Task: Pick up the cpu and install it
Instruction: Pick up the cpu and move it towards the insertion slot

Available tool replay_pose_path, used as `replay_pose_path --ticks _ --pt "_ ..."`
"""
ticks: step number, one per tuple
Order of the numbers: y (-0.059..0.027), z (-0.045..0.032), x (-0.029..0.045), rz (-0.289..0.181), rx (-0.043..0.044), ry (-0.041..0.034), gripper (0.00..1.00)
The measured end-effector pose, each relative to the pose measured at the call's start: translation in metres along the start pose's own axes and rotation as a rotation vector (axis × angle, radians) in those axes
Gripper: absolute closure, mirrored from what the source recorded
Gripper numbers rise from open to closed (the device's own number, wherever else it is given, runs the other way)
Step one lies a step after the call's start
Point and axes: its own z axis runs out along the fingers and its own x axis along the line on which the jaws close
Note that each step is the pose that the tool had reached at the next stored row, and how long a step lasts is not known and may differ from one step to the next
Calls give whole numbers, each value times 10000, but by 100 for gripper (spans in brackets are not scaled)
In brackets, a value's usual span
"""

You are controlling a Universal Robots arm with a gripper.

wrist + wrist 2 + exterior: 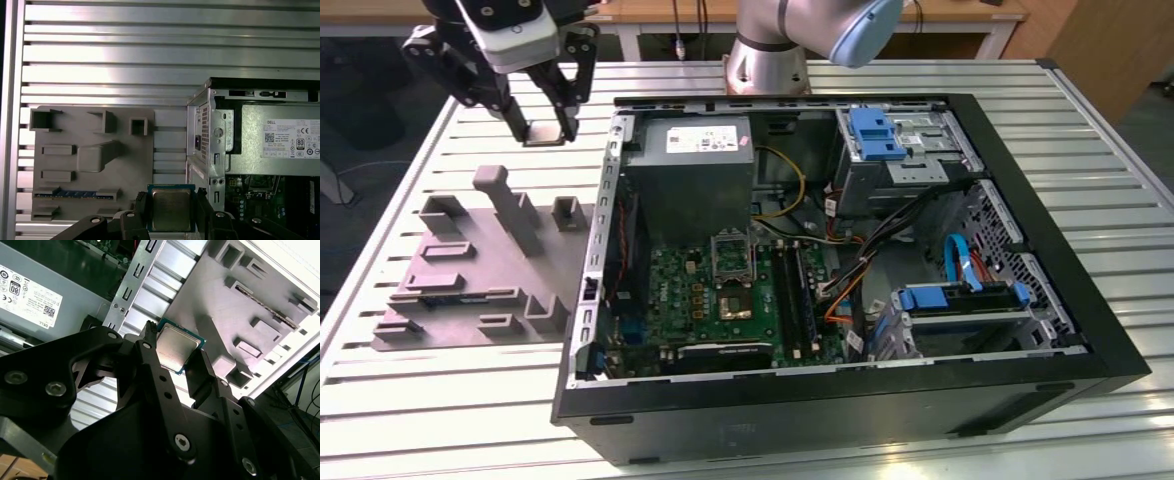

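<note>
- The black jaws, nearest in both wrist views, are clamped on opposite edges of the cpu (171, 209).
- The cpu, silvery top showing, hangs in the air, at the upper left of the exterior view.
- Lower in that frame lies a grey moulded holder (467, 270) on the slatted table (440, 420).
- The open computer case (854, 410) fills the centre and right.

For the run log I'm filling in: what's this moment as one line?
gripper: shut on cpu | place: above table, near grey holder and computer case | install: not yet done
</note>
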Motion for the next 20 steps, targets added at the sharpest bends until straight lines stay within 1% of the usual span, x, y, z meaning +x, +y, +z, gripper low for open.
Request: replay_pose_path --ticks 20 --pt "0 2 -75 0 0 0 53"
